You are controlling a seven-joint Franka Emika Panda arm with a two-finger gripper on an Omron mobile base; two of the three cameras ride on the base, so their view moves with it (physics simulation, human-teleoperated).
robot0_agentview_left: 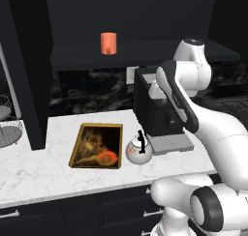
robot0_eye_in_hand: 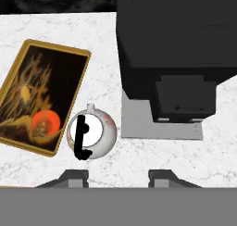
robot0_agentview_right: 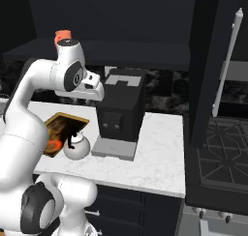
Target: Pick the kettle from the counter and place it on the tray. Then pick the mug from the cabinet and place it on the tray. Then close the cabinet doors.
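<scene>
Tool (robot0_eye_in_hand: 118, 175) above kettle (robot0_eye_in_hand: 91, 134), prongs apart, pointing down.

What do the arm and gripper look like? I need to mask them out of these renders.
The arm is glossy white, built of rounded tubular segments with dark grey bands and caps at the joints, and no cables showing. The gripper ends in two small dark grey blocky fingertips.

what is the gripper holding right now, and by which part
Nothing. The gripper hangs open above the counter, with the kettle below and off to one side, untouched on the counter beside the tray.
</scene>
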